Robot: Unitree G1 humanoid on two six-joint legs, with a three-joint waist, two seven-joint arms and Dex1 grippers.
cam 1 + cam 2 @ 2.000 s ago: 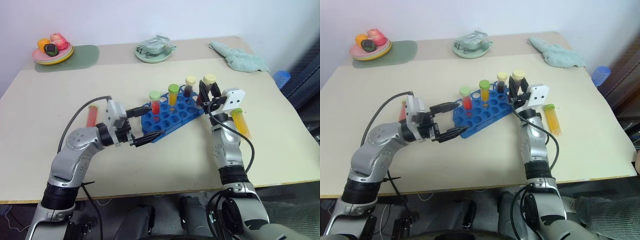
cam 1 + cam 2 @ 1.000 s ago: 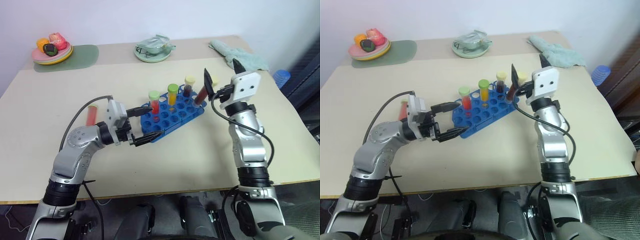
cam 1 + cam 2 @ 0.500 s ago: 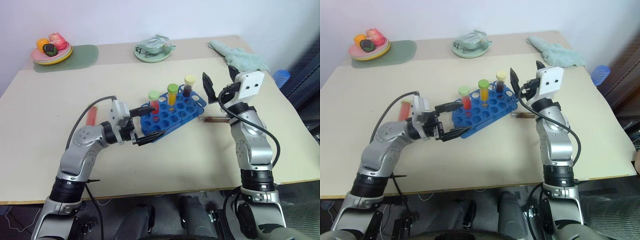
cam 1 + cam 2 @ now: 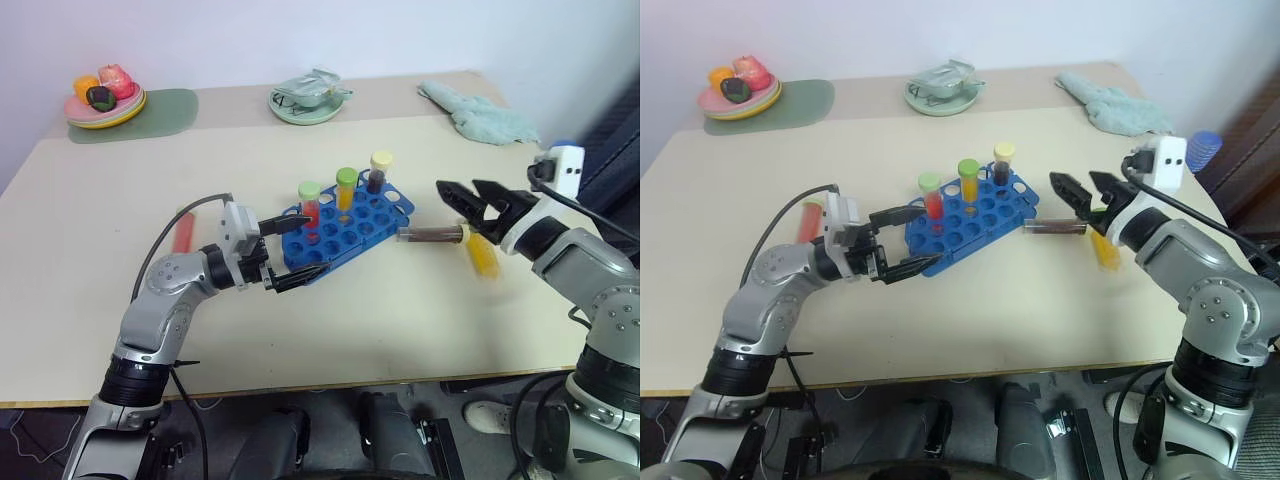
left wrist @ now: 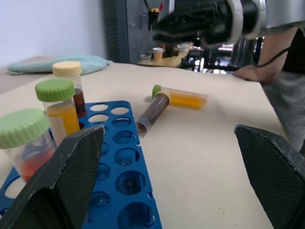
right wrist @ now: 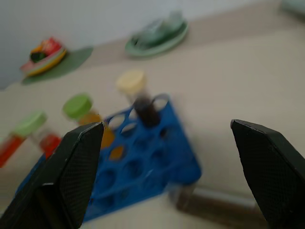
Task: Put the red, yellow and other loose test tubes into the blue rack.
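The left gripper (image 4: 292,250) has its two black fingers spread wide, straddling the near end of the blue rack (image 4: 342,229) without pinching it; nothing is held. The right gripper (image 4: 466,197) hangs well above the table with its fingers also apart and empty, pointing toward the rack from the right.

The blue rack sits slantwise in the middle of the cream table (image 4: 380,320). Three capped tubes stand upright in its far holes: a red tube with a green cap (image 4: 310,205), an orange tube with a green cap (image 4: 346,190) and a dark tube with a pale yellow cap (image 4: 379,171).

Just beside the rack's right end a dark brown tube (image 4: 432,235) lies flat on the table, right under the right gripper's tips. A yellow tube (image 4: 483,254) lies next to it, partly behind that gripper. Another red tube (image 4: 182,230) lies loose to the left, behind the left arm.

Along the far edge sit a plate of toy food (image 4: 105,100) on a green mat (image 4: 165,112), a pale green dish (image 4: 308,98) and a teal cloth (image 4: 478,113). A white wall stands behind the table.
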